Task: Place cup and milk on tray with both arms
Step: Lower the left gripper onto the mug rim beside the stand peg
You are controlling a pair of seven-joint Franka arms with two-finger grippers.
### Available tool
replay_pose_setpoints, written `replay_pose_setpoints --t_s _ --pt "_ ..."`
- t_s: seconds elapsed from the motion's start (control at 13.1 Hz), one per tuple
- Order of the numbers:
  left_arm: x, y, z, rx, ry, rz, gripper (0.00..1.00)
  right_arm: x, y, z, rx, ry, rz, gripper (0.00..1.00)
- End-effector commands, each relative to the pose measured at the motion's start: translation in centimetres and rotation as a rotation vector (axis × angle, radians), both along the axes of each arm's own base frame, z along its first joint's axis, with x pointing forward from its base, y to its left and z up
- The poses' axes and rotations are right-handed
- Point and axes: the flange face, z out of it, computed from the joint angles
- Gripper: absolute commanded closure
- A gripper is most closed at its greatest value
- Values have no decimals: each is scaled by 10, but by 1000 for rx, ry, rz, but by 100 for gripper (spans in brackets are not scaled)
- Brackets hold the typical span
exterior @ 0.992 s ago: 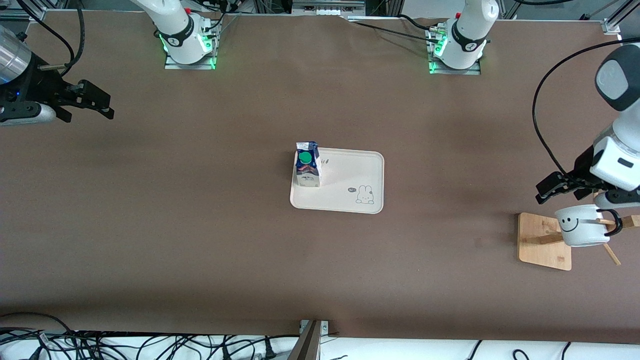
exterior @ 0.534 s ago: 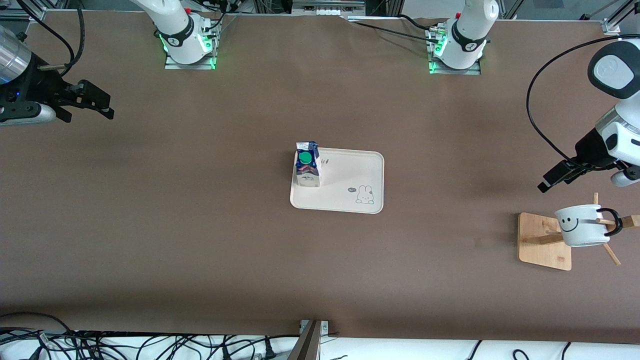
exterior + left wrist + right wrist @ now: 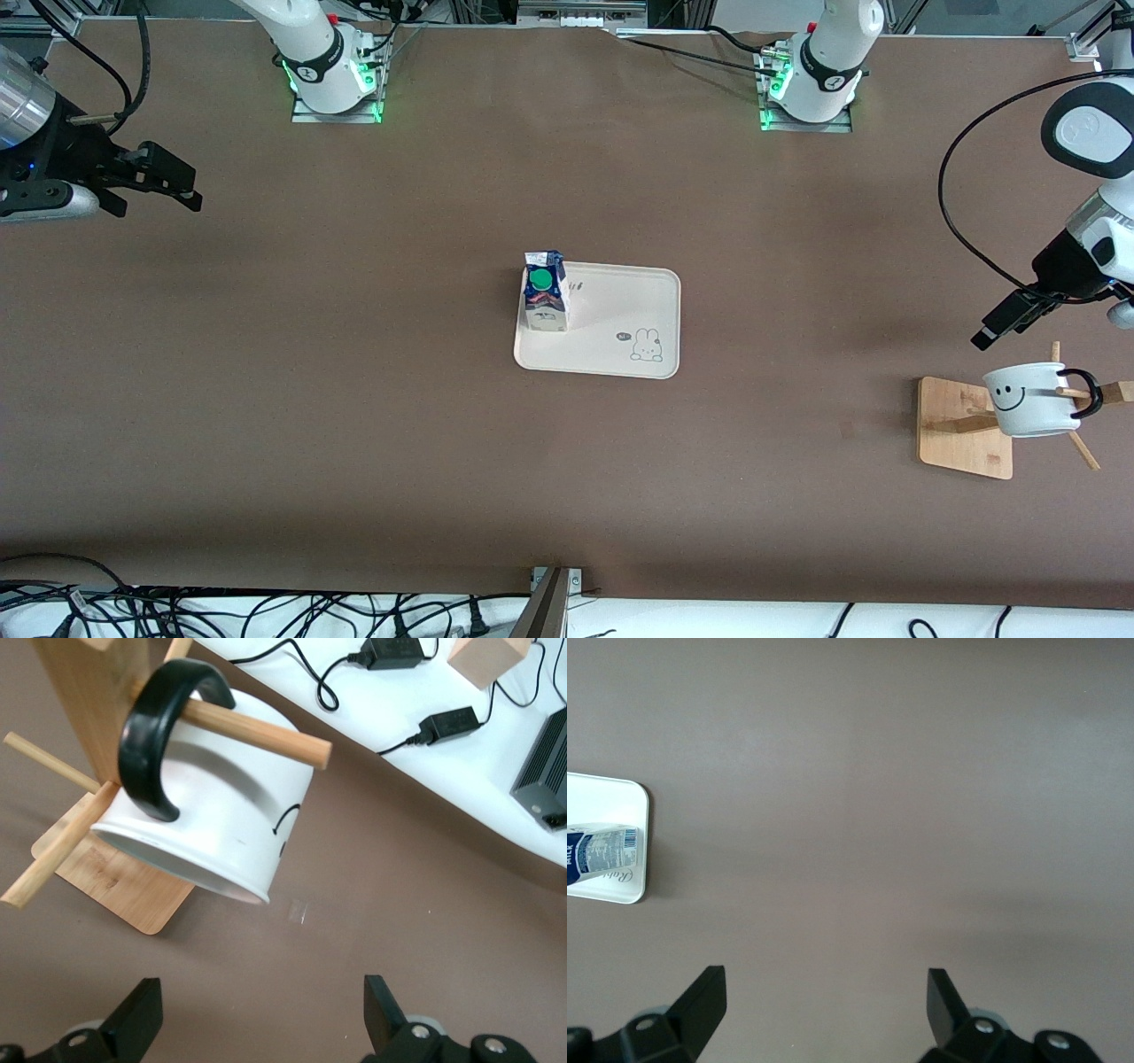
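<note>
The milk (image 3: pixel 543 292) stands upright on the cream tray (image 3: pixel 620 310), at the tray's edge toward the right arm's end. The white cup (image 3: pixel 1028 400) hangs by its black handle (image 3: pixel 155 735) on a peg of a wooden rack (image 3: pixel 961 430) toward the left arm's end. My left gripper (image 3: pixel 998 329) hovers open over bare table beside the rack; the cup (image 3: pixel 221 828) is apart from it, and nothing lies between the jaws of the left gripper (image 3: pixel 263 1019). My right gripper (image 3: pixel 168 188) waits open over the table's right-arm end. In its wrist view, the right gripper (image 3: pixel 824 1001) is empty, with the tray (image 3: pixel 611 797) and milk (image 3: pixel 602 850) at a distance.
The rack's pegs (image 3: pixel 257 726) stick out around the cup. Power bricks and cables (image 3: pixel 443 722) lie on a white surface past the table's edge. Brown table lies between the tray and the rack.
The left arm has come down a little and turned its gripper, still near the cup. Cup, milk, tray and right arm have not moved.
</note>
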Motion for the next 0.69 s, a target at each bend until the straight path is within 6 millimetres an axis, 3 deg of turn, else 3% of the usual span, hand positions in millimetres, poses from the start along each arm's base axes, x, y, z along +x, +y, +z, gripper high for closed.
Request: replay_pose_setpoints --t_s 0.0,0.31,0.53,0.61 --pt "-6 15 -19 -44 -47 -11 0 0 -1 3 -11 0 6 0" --pt "-8 42 -59 -128 -178 -40 0 0 -1 3 -11 0 6 0" --pt "4 39 -57 -150 -245 -54 0 0 -1 3 -11 0 6 0" --pt "10 39 -47 -138 -269 -55 0 0 -1 3 -11 0 6 0"
